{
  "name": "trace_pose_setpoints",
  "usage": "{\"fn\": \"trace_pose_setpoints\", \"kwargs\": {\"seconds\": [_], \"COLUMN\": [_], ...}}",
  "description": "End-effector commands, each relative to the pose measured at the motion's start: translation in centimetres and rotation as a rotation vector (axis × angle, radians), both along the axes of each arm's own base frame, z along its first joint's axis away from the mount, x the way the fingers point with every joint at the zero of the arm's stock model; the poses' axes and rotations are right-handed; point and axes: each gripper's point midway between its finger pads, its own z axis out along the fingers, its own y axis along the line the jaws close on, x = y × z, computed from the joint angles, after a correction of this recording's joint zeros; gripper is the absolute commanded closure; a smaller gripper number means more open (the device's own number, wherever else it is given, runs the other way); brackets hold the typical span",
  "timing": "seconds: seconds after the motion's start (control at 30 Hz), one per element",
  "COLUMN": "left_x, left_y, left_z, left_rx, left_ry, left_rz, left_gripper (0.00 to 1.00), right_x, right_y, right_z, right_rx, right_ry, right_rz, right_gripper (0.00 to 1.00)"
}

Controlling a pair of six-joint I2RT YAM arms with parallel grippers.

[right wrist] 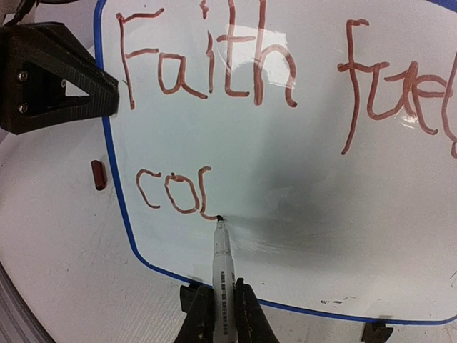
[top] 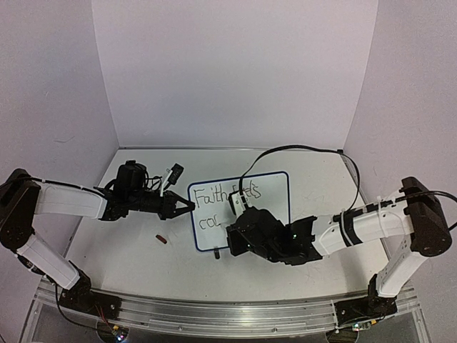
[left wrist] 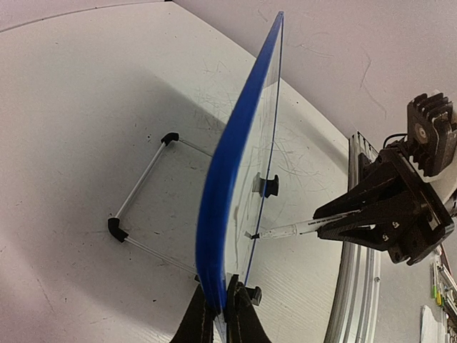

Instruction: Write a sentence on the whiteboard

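Note:
The whiteboard (top: 275, 204) with its blue rim stands tilted at mid-table. My left gripper (left wrist: 223, 314) is shut on its left edge (left wrist: 227, 200). The sentence (right wrist: 214, 64) on it reads "Faith fuels" in reddish-brown strokes. Below that are "co" (right wrist: 168, 191) and one further curved stroke. My right gripper (right wrist: 221, 318) is shut on a white marker (right wrist: 221, 264). The marker's dark tip touches the board at the end of that stroke. In the top view the right wrist (top: 268, 239) covers the board's lower middle and hides its own fingers.
A small red marker cap (top: 162, 239) lies on the tabletop left of the board. The board's wire stand with black feet (left wrist: 114, 227) spreads behind it. An aluminium rail (top: 214, 311) runs along the near edge. Walls close the back and sides.

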Motion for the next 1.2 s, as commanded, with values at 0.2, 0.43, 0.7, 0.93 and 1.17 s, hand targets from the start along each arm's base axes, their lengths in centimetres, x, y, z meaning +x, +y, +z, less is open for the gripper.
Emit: {"fn": "trace_pose_setpoints", "kwargs": {"seconds": [0.2, 0.43, 0.7, 0.93, 1.17], "left_x": [1.0, 1.1, 1.1, 1.1, 1.1], "left_y": [0.8, 0.8, 0.8, 0.7, 0.8], "left_z": [-0.4, -0.5, -0.5, -0.6, -0.6], "left_rx": [0.054, 0.055, 0.057, 0.057, 0.058], "left_ry": [-0.041, -0.04, -0.038, -0.037, -0.037], "left_rz": [0.056, 0.056, 0.056, 0.055, 0.055], "left_gripper": [1.0, 1.0, 1.0, 1.0, 1.0], "right_x": [2.8, 3.2, 3.4, 3.6, 3.5], "right_y": [-0.8, -0.6, -0.7, -0.8, -1.1], "right_z": [3.5, 4.1, 4.3, 5.0, 4.9], "right_rx": [0.03, 0.038, 0.044, 0.057, 0.056], "right_ry": [-0.091, -0.104, -0.108, -0.122, -0.12], "right_rz": [-0.082, -0.082, -0.089, -0.096, -0.099], "right_gripper": [1.0, 1.0, 1.0, 1.0, 1.0]}}
